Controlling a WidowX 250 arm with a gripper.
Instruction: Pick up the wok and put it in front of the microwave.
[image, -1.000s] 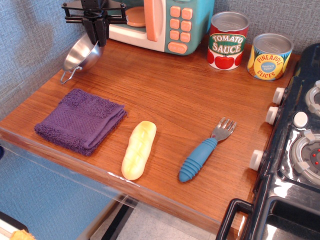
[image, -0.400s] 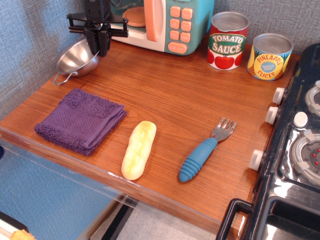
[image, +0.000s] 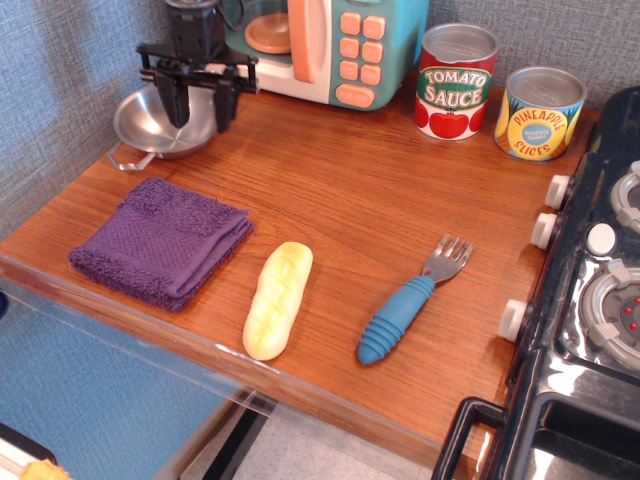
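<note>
The wok (image: 150, 122) is a small shiny steel bowl with wire loop handles. It sits flat on the wooden counter at the back left, just left of and in front of the microwave (image: 345, 45), which has a teal body and pink buttons. My gripper (image: 201, 105) hangs over the wok's right rim with its black fingers (image: 178, 100) spread apart. One finger is over the bowl and the other is just outside the rim. The gripper is open and holds nothing.
A folded purple cloth (image: 160, 240), a yellow toy bread roll (image: 278, 298) and a blue-handled fork (image: 405, 308) lie toward the front. A tomato sauce can (image: 456, 80) and a pineapple can (image: 540, 112) stand at the back right. A black stove (image: 590, 290) fills the right side.
The wok was held tilted off the counter by the shut gripper; it now rests flat on the counter. The gripper has moved slightly down and opened.
</note>
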